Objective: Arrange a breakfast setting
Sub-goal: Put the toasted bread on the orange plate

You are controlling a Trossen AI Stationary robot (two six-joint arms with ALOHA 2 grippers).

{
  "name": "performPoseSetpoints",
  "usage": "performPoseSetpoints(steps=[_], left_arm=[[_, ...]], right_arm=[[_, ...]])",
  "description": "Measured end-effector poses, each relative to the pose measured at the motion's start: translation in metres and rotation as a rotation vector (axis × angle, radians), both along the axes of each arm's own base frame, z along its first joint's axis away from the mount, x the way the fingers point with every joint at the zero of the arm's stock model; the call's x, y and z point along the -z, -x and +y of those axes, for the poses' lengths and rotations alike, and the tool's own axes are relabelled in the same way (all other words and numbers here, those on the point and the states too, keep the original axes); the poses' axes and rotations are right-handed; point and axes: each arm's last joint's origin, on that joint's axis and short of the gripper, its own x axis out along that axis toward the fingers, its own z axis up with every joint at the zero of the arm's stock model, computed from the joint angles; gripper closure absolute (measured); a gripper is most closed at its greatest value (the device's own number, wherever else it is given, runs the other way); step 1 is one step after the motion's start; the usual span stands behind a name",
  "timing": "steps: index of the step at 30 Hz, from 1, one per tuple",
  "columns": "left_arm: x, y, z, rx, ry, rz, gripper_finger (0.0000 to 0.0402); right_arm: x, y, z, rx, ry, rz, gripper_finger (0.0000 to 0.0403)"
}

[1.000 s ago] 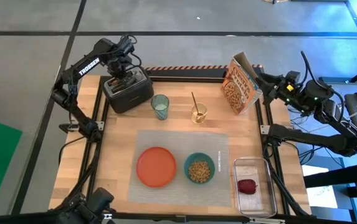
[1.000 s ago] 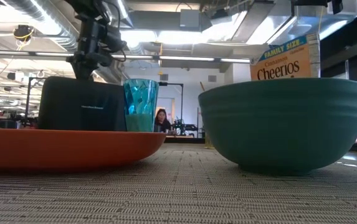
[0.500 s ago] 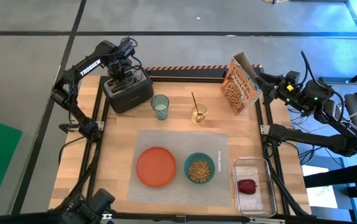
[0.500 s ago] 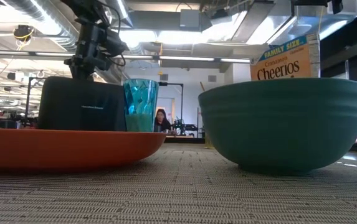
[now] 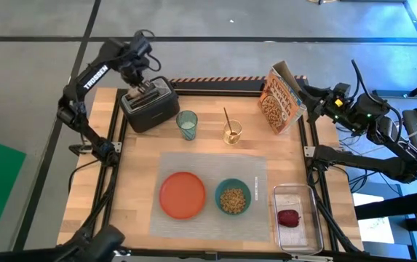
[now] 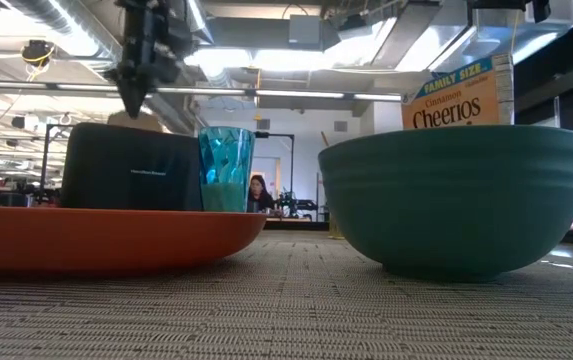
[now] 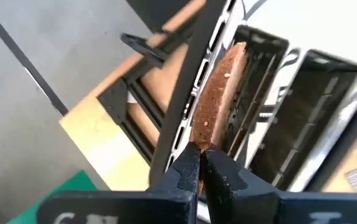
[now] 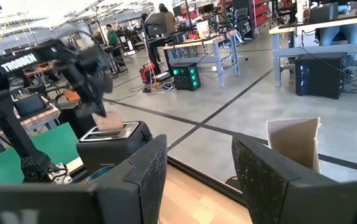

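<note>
My left gripper (image 5: 142, 86) is above the black toaster (image 5: 148, 108) at the far left and is shut on the toast slice (image 7: 220, 93). The toast also shows in the right wrist view (image 8: 109, 123). On the grey placemat (image 5: 212, 164) stand the orange plate (image 5: 182, 194) and the teal bowl (image 5: 233, 198), which holds cereal. The green-tinted glass (image 5: 187, 124) stands beside the toaster. The gold spoon (image 5: 227, 118) leans in a small glass. The red fruit (image 5: 288, 217) lies in the clear tub. My right gripper (image 8: 194, 174) is open and empty at the far right. My left gripper pinches the toast's upper edge (image 7: 204, 138) between its two fingers, across the slice's two flat faces. The fingers come from above, pointing down. The slice stands upright on edge below them, its lower part still at the toaster's slot (image 7: 253, 81).
A Cheerios box (image 5: 281, 100) stands at the far right, close to my right gripper. The clear tub (image 5: 296, 218) is at the near right, beside the placemat. Bare wood shows between the toaster and the placemat.
My left gripper has risen from the top of the toaster, shut on the toast. The toast has come up out of the slot and now shows above the toaster's top.
</note>
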Motion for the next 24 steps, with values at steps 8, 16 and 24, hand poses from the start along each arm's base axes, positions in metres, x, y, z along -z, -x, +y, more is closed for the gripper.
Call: performPoseSetpoints(steps=[8,16,24], left_arm=[[-0.074,-0.002,-0.025,0.057,-0.165,-0.216,0.0397],[-0.122,-0.001,-0.055,0.126,-0.294,-0.401,0.0397],[-0.132,-0.017,-0.079,0.289,-0.18,-0.588,0.0397]], right_arm=[[0.0,0.0,0.0,0.001,0.001,0.001,0.0233],[-0.001,0.0,0.0,0.0,0.021,0.007,0.0233],[-0.003,0.0,0.0,-0.001,0.033,-0.014,0.0233]])
